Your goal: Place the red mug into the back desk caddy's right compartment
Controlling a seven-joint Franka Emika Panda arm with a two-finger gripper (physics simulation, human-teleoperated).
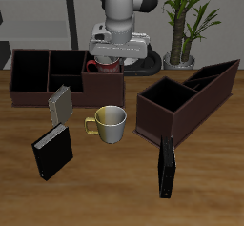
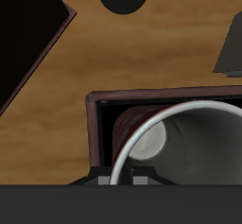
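The grey-and-white arm's claw [image 1: 105,60] hangs over the end section [image 1: 103,81] of the long, low dark brown box [image 1: 57,77], with the red patterned ceramic mug [image 1: 107,65] right at its tips; whether the fingers clamp the mug cannot be told. Just in front of the claw, on the wooden surface [image 1: 114,182], stands a white mug with a yellow handle [image 1: 109,123]. Beside it, toward the right edge, lies an angled dark brown box [image 1: 186,101].
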